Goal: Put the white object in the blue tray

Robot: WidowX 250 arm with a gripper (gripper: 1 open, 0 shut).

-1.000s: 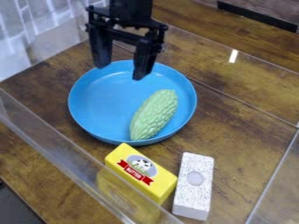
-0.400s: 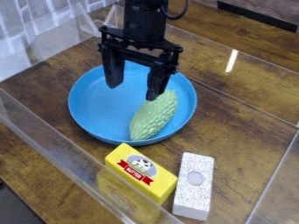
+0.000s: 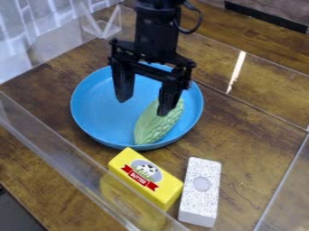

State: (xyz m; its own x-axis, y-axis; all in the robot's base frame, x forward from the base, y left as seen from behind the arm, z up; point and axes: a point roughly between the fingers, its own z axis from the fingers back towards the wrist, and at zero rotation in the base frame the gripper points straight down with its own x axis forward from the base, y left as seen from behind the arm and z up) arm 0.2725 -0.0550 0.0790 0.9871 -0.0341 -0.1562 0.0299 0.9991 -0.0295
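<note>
One white block [image 3: 201, 192] points lengthwise toward the blue tray's side [image 3: 90, 123].

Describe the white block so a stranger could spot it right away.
Find the big round blue tray on the wooden table. Just outside its near edge sits a yellow box with a red label. Right beside that box is the white block, speckled and rectangular, with no yellow or red.

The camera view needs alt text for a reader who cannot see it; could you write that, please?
Open gripper above a blue tray holding a green, textured oval; a yellow box and white block lie outside.
</note>
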